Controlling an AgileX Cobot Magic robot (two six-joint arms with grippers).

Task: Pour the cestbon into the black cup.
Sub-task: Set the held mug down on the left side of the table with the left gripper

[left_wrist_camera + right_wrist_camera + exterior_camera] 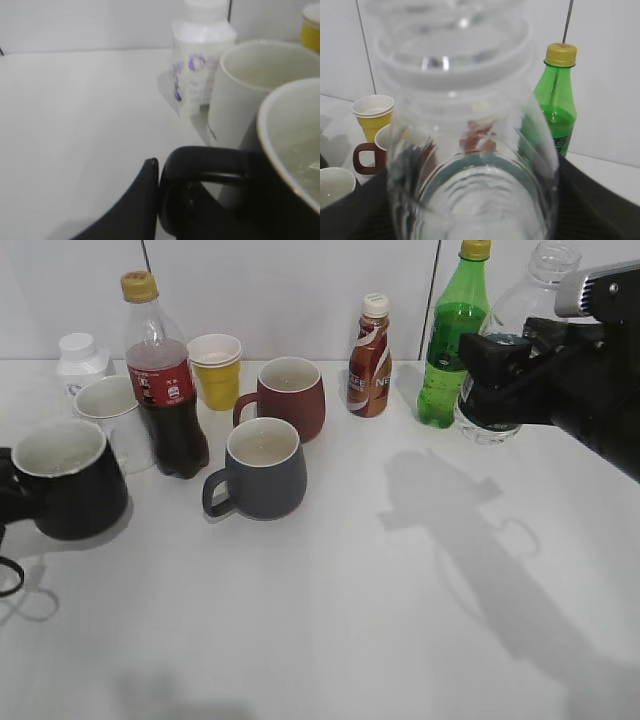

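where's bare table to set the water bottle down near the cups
The widest bare patch of table is the front, right of the grey mug. It is crowded at the back, from the cola bottle past the red mug to the green bottle.

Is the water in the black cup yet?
Yes, most likely. The right pincer grips the cestbon upright by the green soda bottle. The left pincer is at the black cup's handle, far left. Setting them down and letting go remain.
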